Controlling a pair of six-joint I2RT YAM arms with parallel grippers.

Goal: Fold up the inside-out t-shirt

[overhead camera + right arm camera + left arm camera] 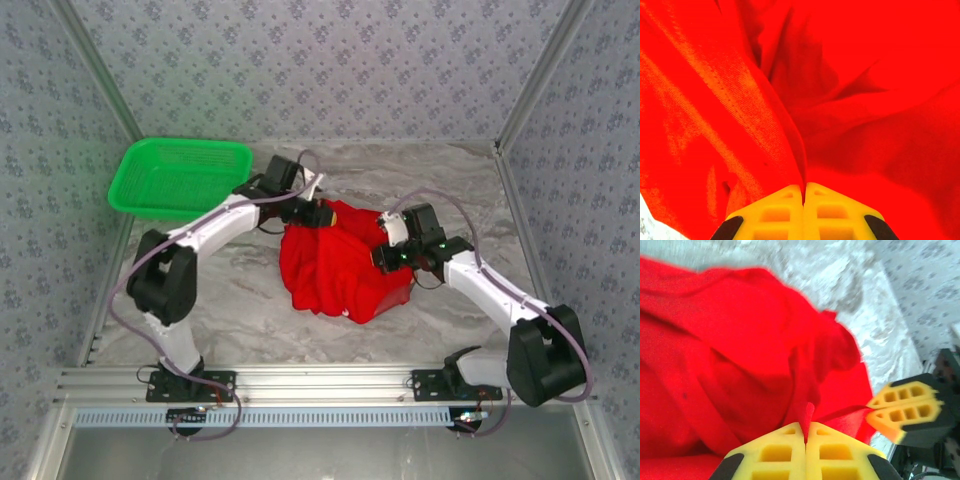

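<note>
The inside-out t-shirt [340,265] is a bunched heap of plain red cloth in the middle of the table. My left gripper [322,213] is at its far left edge, shut on a thin fold of the red cloth [809,415] that sticks up between the yellow fingertips [785,447]. My right gripper [382,252] is at the heap's right side, shut on a ridge of the t-shirt [790,145]. In the left wrist view the right gripper's yellow fingers [905,412] pinch a taut strip of cloth at the right. The tag and print are hidden.
A green plastic basket [180,175] stands at the back left, just behind the left arm. The marbled table [240,290] is bounded by patterned walls at the back and sides, and an aluminium rail [320,385] runs along the near edge.
</note>
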